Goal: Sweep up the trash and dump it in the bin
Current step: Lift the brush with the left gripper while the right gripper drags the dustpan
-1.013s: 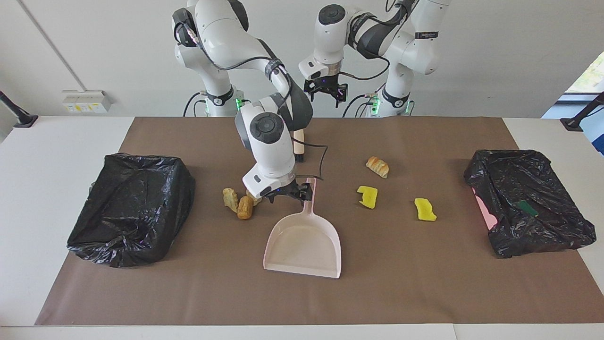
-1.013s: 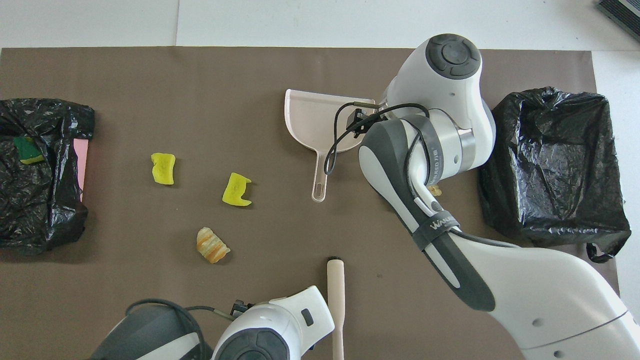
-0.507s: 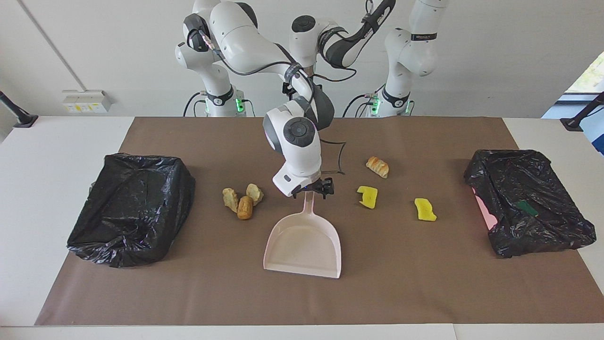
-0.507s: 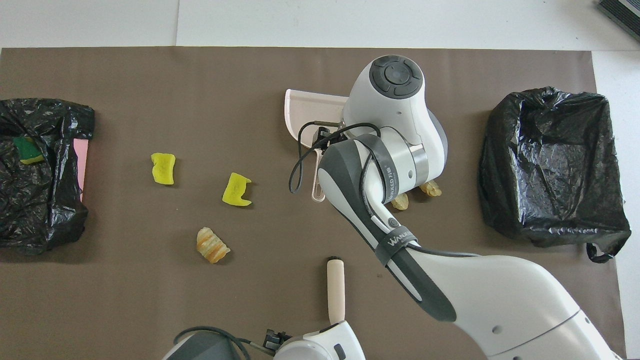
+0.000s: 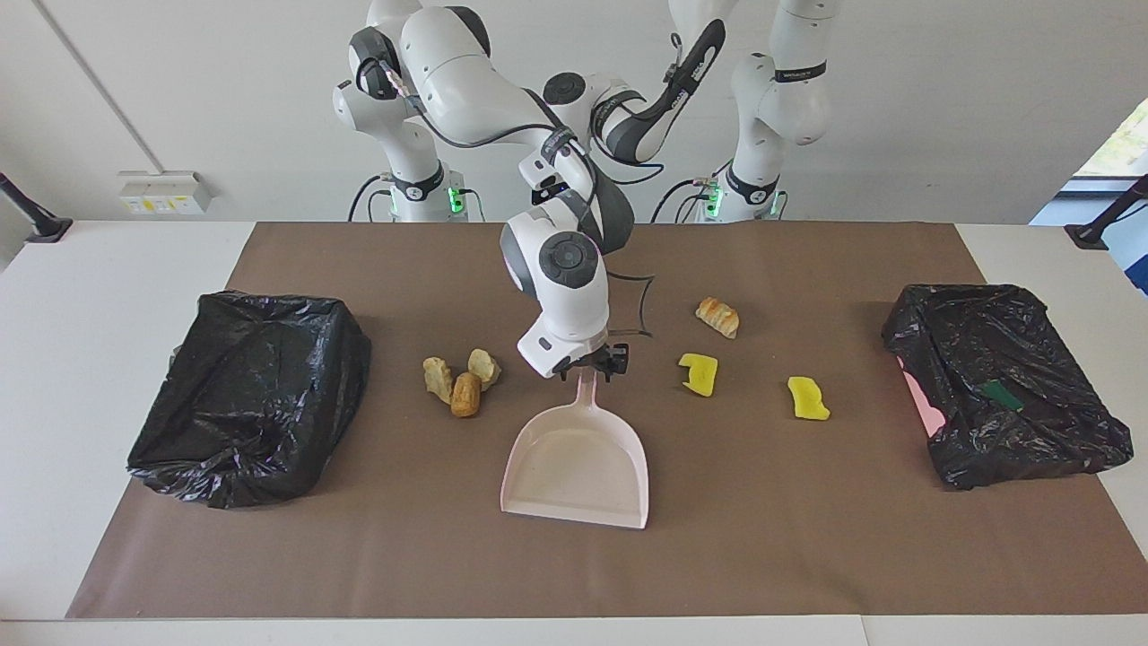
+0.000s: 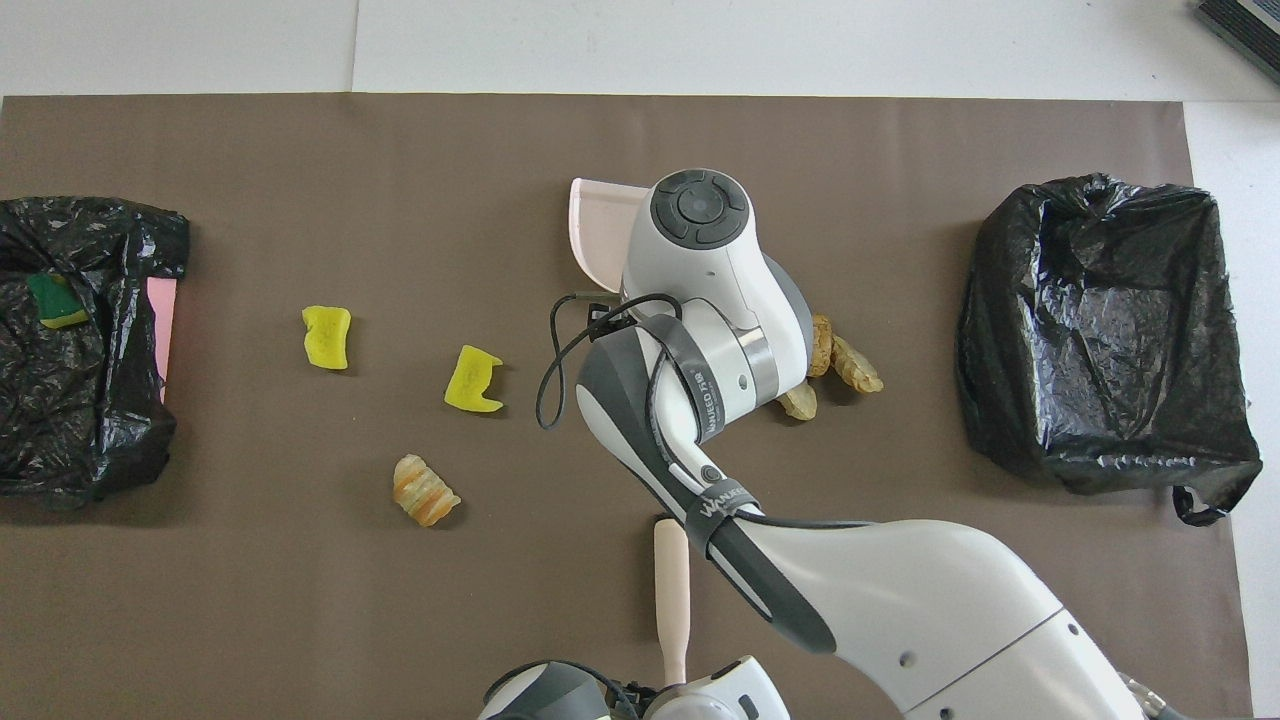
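Counting six scraps of trash on the brown paper mat (image 5: 807,538): three tan-brown bread-like chunks (image 5: 466,395) huddling together and touching, a fourth tan-brown ridged chunk (image 5: 717,317) lying alone nearer to the robots, and two bright yellow spongy pieces, one (image 5: 699,373) beside the fourth chunk and the other (image 5: 808,398) closer to the left arm's end of the table. Placing the huddle just beside the handle of the pale pink plastic dustpan (image 5: 578,467), toward the right arm's end; placing the other three scraps toward the left arm's end of that handle. Reading the dustpan's long axis as running straight away from the robots, handle tip pointing at them, open mouth facing away, so no scrap lying in front of the mouth. Finding the right gripper (image 5: 594,362) down at the handle tip, fingers looking spread to either side of it and not yet pinching, holding nothing as far as can be judged. Judging the right arm the nearer one to the huddle, with a turn of the pan needed to bring the mouth round to it. Spotting the beige brush with black bristles (image 6: 672,590) nearer to the robots than the pan, lying along the same axis, bristles pointing away. Noting the left gripper (image 6: 660,695) over the brush's handle end. Seeing one black bag-lined bin (image 5: 179,431) at the right arm's end and another black bag-lined bin (image 5: 1004,323) at the left arm's end.
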Action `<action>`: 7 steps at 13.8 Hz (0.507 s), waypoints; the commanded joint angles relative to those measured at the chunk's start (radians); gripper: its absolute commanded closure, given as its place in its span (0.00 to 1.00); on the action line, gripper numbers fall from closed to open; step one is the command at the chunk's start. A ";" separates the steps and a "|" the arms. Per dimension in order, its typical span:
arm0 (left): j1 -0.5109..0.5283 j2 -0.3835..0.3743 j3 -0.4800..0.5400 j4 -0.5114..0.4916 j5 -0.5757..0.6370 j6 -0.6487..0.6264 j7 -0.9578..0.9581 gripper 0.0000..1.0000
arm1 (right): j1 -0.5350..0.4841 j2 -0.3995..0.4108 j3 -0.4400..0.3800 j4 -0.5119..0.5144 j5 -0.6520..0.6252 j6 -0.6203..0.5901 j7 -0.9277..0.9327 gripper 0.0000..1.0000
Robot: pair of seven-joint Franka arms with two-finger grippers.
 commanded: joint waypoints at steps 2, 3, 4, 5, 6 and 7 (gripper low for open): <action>-0.018 -0.035 0.017 0.002 -0.013 -0.043 -0.015 0.04 | -0.002 -0.011 0.004 -0.020 -0.012 0.006 0.007 0.57; -0.018 -0.036 0.018 0.003 -0.013 -0.043 -0.017 0.15 | -0.011 -0.011 0.004 -0.019 -0.030 -0.025 0.005 0.69; -0.018 -0.036 0.016 0.003 -0.013 -0.043 -0.028 0.29 | -0.020 -0.013 0.005 -0.008 -0.038 -0.033 0.005 0.69; -0.018 -0.036 0.016 0.006 -0.013 -0.043 -0.035 0.48 | -0.014 -0.011 0.005 0.000 -0.039 -0.034 0.007 0.69; -0.018 -0.036 0.017 0.012 -0.013 -0.043 -0.032 0.69 | -0.014 -0.011 0.005 0.000 -0.035 -0.030 0.007 0.71; -0.016 -0.036 0.018 0.012 -0.013 -0.043 -0.031 0.80 | -0.023 -0.011 0.005 0.000 -0.035 -0.028 0.005 0.87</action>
